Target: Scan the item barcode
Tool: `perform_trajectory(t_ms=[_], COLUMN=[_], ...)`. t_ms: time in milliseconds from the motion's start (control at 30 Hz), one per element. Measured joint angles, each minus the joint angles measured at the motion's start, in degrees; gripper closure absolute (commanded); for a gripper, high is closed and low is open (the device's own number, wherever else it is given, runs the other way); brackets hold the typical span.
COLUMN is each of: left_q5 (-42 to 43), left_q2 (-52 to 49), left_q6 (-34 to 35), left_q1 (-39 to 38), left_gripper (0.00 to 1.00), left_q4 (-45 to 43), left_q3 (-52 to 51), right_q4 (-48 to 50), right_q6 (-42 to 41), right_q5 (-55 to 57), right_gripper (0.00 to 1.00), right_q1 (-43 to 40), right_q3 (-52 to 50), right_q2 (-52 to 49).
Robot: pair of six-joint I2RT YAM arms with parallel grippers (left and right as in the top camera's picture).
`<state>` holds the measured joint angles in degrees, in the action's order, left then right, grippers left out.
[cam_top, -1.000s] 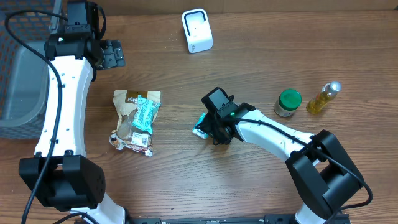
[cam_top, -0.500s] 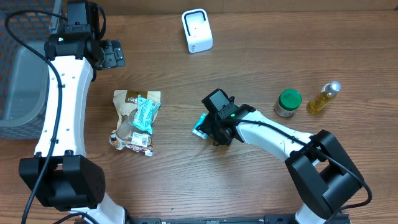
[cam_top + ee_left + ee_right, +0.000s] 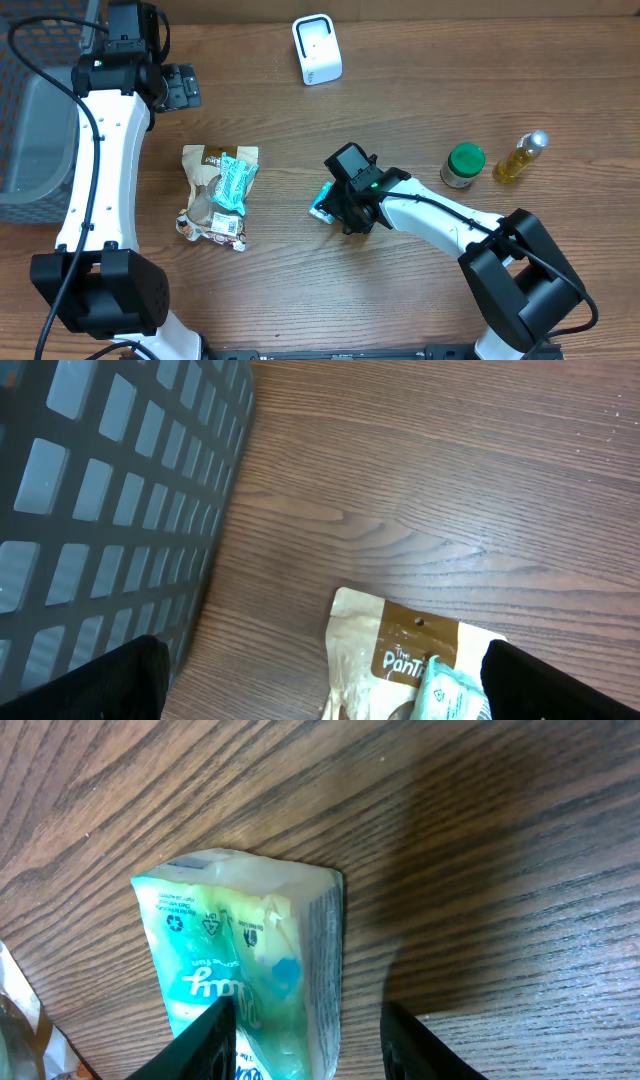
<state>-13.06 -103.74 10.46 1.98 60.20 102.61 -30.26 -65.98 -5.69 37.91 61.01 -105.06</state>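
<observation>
Green packet [image 3: 240,960], right hand [image 3: 307,1025]: no change.

Clearance: bare table [image 3: 430,80] between the white scanner [image 3: 317,48] and the teal packet [image 3: 321,201]; nothing stands in that lane. Left strip tight: grey basket [image 3: 30,130] wall at the edge, left arm [image 3: 95,170] running alongside it, snack bags [image 3: 220,192] piled just beside the arm toward centre. Right side: green-lidded jar [image 3: 464,165] and oil bottle [image 3: 518,158] upright, near each other; right arm [image 3: 440,218] lies diagonally in front of them. Open wood along the far edge right of the scanner.
</observation>
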Motion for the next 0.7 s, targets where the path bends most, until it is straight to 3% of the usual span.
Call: perform_trajectory(t_ms=[700], left_q5=[0.0], left_q2=[0.0], left_q6=[0.0], left_q1=[0.0], left_gripper=[0.00], left_q4=[0.0], left_q3=[0.0], right_q4=[0.2], right_q6=[-0.1], right_q5=[0.2], right_gripper=[0.61], right_q1=[0.0], right_q3=[-0.1], right_q2=[0.0])
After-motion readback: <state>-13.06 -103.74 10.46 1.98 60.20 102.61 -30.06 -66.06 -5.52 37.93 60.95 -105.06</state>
